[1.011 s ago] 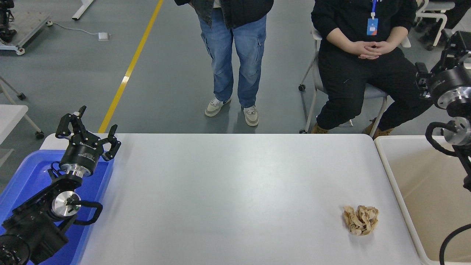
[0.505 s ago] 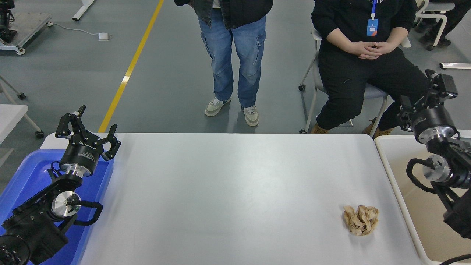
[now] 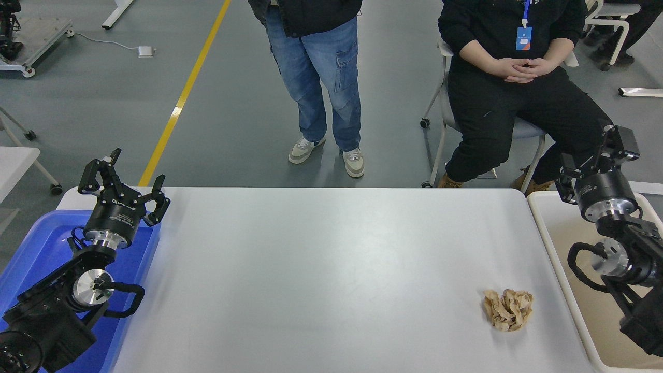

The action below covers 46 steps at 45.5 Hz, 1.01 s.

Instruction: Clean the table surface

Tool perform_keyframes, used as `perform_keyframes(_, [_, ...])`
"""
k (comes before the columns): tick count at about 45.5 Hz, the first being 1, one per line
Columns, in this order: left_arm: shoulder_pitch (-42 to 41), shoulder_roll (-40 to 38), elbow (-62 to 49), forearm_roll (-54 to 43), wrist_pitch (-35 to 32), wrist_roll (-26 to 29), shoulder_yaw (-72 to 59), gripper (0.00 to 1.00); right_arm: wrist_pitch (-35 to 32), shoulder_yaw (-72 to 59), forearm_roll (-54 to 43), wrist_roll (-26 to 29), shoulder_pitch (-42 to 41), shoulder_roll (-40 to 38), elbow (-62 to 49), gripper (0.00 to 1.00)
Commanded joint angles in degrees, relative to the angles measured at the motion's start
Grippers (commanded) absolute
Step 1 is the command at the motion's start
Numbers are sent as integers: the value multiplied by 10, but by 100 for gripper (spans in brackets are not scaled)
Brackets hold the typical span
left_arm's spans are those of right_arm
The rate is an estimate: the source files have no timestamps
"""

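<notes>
The table surface (image 3: pixel 321 269) is a wide white top with rounded corners. A crumpled tan wad of paper (image 3: pixel 508 309) lies on it near the front right. My right gripper (image 3: pixel 593 158) is open and empty. It hangs over the far left corner of the beige bin (image 3: pixel 545 228), well behind and to the right of the wad. My left gripper (image 3: pixel 124 178) is parked open and empty at the table's far left corner, over the blue tray (image 3: pixel 36 248).
A person in jeans (image 3: pixel 321 77) stands beyond the far edge. Another person (image 3: pixel 518 67) sits on a chair at the far right with hands clasped. A small white table corner on castors (image 3: pixel 15 160) is at the left.
My right arm has swung down and to the left from the frame's upper right edge, so its gripper now sits lower, over the beige bin's far corner. The standing person shifted slightly left.
</notes>
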<state>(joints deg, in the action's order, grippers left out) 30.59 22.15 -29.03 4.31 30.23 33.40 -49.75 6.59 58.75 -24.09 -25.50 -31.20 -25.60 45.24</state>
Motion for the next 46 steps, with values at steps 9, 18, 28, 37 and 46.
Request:
perform_keyframes(9, [0, 0, 0, 0, 0, 0, 0, 100, -2, -69, 0, 0, -30, -67, -18, 98])
perform_keyframes(18, [0, 0, -1, 0, 0, 0, 0, 100, 4, -192, 1, 1, -79, -110, -23, 98])
perform_keyframes(28, [0, 0, 0, 0, 0, 0, 0, 100, 1, -315, 40, 2, -155, -155, -52, 98])
perform_keyframes(37, [0, 0, 0, 0, 0, 0, 0, 100, -6, -510, 27, 2, -247, -185, -59, 98])
perform_keyframes(46, [0, 0, 0, 0, 0, 0, 0, 100, -11, -665, -60, 2, -309, -189, -59, 98])
